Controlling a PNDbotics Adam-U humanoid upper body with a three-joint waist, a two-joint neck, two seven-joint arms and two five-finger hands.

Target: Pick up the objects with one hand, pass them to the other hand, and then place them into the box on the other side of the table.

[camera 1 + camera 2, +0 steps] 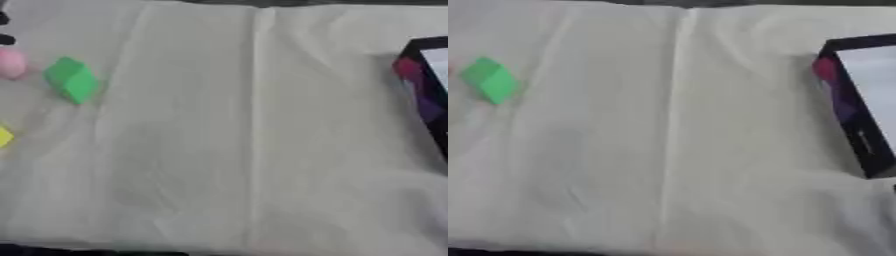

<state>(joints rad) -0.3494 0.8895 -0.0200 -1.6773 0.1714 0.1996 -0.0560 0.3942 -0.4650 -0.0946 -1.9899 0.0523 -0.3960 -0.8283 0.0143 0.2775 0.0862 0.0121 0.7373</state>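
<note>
A green block (72, 80) lies on the white cloth at the left. A pink rounded object (11, 63) sits just left of it at the picture's edge, and a small yellow piece (4, 136) shows lower down at the left border. The box (859, 110), dark-walled with a pale inside and red and purple print on its side, stands at the right edge of the table. Two small black gripper fingertips show at the upper left edge.
A white cloth (245, 140) with lengthwise creases covers the table. A dark strip runs along the near edge at the bottom left.
</note>
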